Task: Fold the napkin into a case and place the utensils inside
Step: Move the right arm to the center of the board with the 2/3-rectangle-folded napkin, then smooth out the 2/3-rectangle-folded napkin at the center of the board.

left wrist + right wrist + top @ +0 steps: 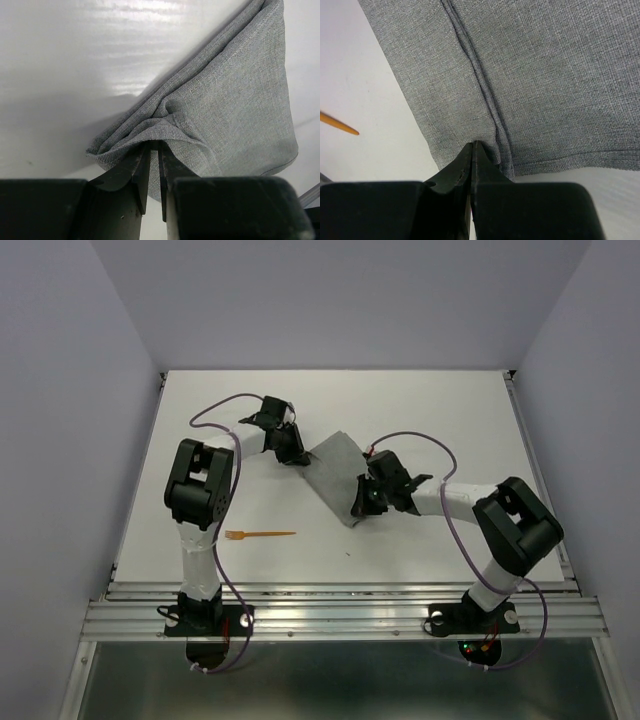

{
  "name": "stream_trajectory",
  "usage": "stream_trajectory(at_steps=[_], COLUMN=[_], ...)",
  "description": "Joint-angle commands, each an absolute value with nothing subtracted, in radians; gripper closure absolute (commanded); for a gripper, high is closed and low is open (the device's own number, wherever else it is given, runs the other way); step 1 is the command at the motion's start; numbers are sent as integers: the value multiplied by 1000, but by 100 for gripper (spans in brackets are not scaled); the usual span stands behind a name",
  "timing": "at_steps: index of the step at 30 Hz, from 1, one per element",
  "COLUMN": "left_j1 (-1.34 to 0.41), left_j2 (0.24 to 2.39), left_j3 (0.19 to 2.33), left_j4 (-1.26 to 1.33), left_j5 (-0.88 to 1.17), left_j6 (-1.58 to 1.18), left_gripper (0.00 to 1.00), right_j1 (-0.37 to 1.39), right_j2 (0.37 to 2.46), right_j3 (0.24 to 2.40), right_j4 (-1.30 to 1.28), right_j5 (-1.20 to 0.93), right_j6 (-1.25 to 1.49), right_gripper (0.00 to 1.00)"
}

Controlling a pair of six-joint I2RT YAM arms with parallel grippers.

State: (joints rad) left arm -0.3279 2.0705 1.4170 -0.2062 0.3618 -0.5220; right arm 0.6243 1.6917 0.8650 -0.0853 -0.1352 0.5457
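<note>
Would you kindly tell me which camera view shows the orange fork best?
The top external view: the whole fork shows there, tines to handle end. The right wrist view catches only one orange end of it at the left edge; the left wrist view shows none of it.

The surface [420, 410] was white and flat. It looked a bit shiny, and light shone on it in the left wrist view [75, 60]. A tiny dark speck [348, 556] sat on it near the front. Plain pale walls stood around it: one on the left [70, 390], one at the back [340, 300] and one on the right [590, 360]. A silver metal rail [340, 615] ran along the front edge. Thin metal strips ran down the right side [540, 470] too.
</note>
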Motion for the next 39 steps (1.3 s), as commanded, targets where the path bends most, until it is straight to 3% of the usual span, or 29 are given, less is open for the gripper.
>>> stream_trajectory(at_steps=[1, 8, 17, 32, 39], left_j1=[-339, -376, -393, -411, -413], left_j2=[2000, 1973, 2002, 1974, 1982], left_j3=[1350, 1319, 1347, 1405, 1431], left_j4=[-250, -242, -249, -284, -308], left_j5=[319, 322, 321, 344, 350], left_j6=[-474, -468, -480, -472, -456], left_gripper=[76, 76, 76, 76, 76], right_j1=[667, 736, 736, 716, 666], right_j2=[1680, 1594, 1505, 1882, 2022], right_j3=[779, 753, 959, 1370, 1460], right_j4=[-251, -328, -388, -295, -275], right_j5=[-103, -68, 63, 18, -23], right_j6=[587, 624, 595, 551, 572], right_gripper=[99, 99, 99, 99, 99])
